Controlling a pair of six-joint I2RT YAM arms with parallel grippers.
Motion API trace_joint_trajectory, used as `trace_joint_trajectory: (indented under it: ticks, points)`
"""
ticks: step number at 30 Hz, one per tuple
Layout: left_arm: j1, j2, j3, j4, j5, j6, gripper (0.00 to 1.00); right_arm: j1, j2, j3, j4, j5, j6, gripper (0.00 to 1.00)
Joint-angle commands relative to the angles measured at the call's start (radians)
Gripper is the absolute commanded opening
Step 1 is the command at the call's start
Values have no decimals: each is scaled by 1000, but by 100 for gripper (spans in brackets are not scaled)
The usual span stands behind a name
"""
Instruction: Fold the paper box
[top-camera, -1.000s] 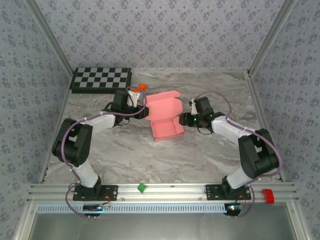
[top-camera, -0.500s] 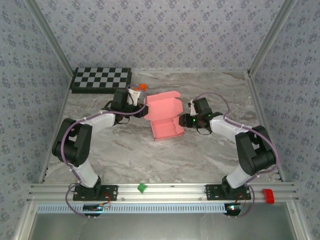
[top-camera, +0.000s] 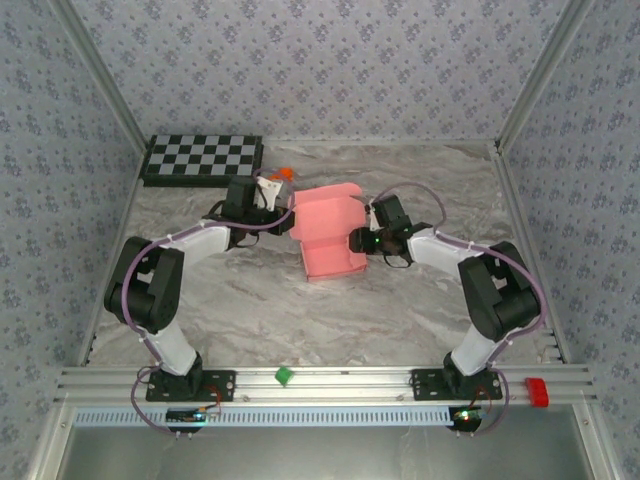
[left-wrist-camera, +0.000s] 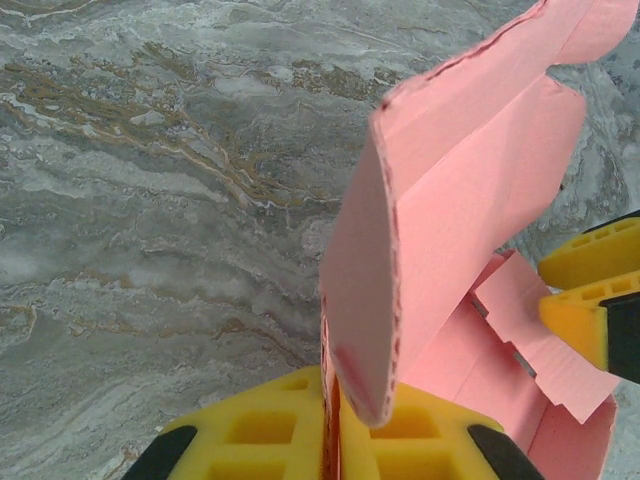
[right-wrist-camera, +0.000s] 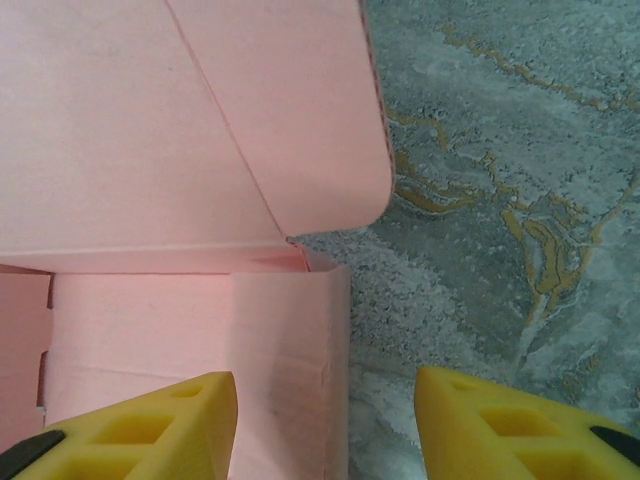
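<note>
A pink paper box (top-camera: 328, 238), half folded, sits in the middle of a grey marbled counter (top-camera: 420, 310), between our two arms. We judge that we take it from both sides so it cannot slide while its walls are set up.

The left jaws are closed on the left side flap of the box's lid. In the left wrist view their yellow pads (left-wrist-camera: 255, 432) pinch the thin card edge upright between them, and a tall flap leans over them.

The right jaws stand partly apart and grip nothing. In the right wrist view one yellow finger (right-wrist-camera: 150, 425) hovers over the inside of the box and the other over bare counter, with the right wall between them. This looks to us like readiness for a pinch or a push.

The card is thin, matt and plain, with scored creases, rounded flap corners and a finely notched cut edge. It looks light and easily bent. The pads are yellow blocks with square hollows.

At the far left lies a checkerboard (top-camera: 203, 158), with a small orange block (top-camera: 284, 173) near it. A small green block (top-camera: 283, 376) rests on the near rail.
</note>
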Motion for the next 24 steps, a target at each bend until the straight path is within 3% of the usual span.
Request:
trace_joint_trajectory:
  ticks: [1,24]
  points:
    - [5,-24,30,-25,30,29,10,11,27,32,17,52,-24,50]
    - [5,-35,38,-53,36,41,10,91,118,107,-100,252,-90,37]
